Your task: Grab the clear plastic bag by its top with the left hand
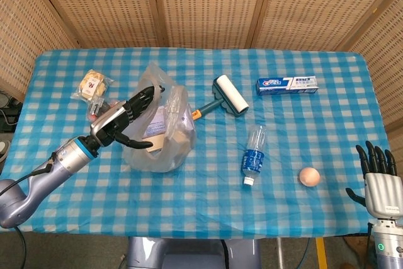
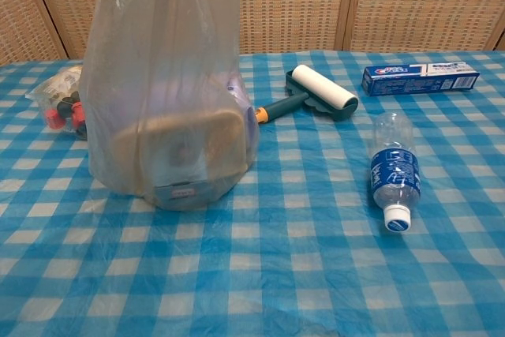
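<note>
The clear plastic bag stands upright on the left half of the checked cloth, with a tan box and paper packs inside. In the chest view the bag fills the left side and its top runs out of frame. My left hand lies against the bag's upper left rim; its fingers stretch over the mouth and the thumb points out lower down, apart from them. No closed grip on the plastic shows. My right hand stands at the table's near right corner, fingers straight and apart, holding nothing.
A lint roller lies just right of the bag, with a toothpaste box beyond it. A water bottle lies on its side mid-table, and a small round pinkish object sits further right. A wrapped snack lies behind my left hand.
</note>
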Robot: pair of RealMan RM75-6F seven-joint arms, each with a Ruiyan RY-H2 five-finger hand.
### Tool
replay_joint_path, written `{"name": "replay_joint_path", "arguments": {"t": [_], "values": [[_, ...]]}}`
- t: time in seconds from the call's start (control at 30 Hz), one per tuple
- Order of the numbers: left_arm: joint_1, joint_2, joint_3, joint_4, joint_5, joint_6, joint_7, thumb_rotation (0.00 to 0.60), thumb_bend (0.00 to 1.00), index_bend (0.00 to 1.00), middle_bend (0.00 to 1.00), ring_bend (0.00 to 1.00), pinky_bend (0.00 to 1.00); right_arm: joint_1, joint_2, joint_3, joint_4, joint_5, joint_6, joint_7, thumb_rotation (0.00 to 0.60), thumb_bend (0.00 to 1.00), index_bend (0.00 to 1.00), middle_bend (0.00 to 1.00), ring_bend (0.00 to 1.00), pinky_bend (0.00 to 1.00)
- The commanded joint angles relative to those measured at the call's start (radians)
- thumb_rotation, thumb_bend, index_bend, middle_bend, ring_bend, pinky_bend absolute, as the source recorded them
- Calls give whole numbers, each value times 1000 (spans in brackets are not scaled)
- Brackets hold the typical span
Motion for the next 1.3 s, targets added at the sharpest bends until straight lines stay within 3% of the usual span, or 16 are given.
{"name": "replay_joint_path", "arguments": {"t": [0.03,0.17,0.23,0.37,0.5,0.7,1.03,1.3], "values": [[-24,-3,3,12,4,-22,-11,600,0,0,0,0,0,0,0,0,0,2,0,1,600,0,74,0,0,0],[-42,5,30,12,64,-21,-69,600,0,0,0,0,0,0,2,3,0,5,0,3,600,0,74,0,0,0],[-50,15,65,-10,130,-3,-199,600,0,0,0,0,0,0,2,4,1,9,-1,5,600,0,75,0,0,0],[-77,19,138,68,291,120,-437,600,0,0,0,0,0,2,1,2,4,9,-5,2,600,0,75,0,0,0],[-101,4,188,129,357,206,-548,600,0,0,0,0,0,3,-1,2,5,11,-7,0,600,0,75,0,0,0],[-139,-29,228,175,339,252,-654,600,0,0,0,0,0,5,-5,-1,7,11,-11,-7,600,0,79,0,0,0],[-231,-62,277,231,314,214,-775,600,0,0,0,0,0,6,-6,-1,7,11,-10,-10,600,0,83,0,0,0],[-310,-65,284,253,286,178,-837,600,0,0,0,0,0,8,-7,-3,8,13,-15,-13,600,0,83,0,0,0]]}}
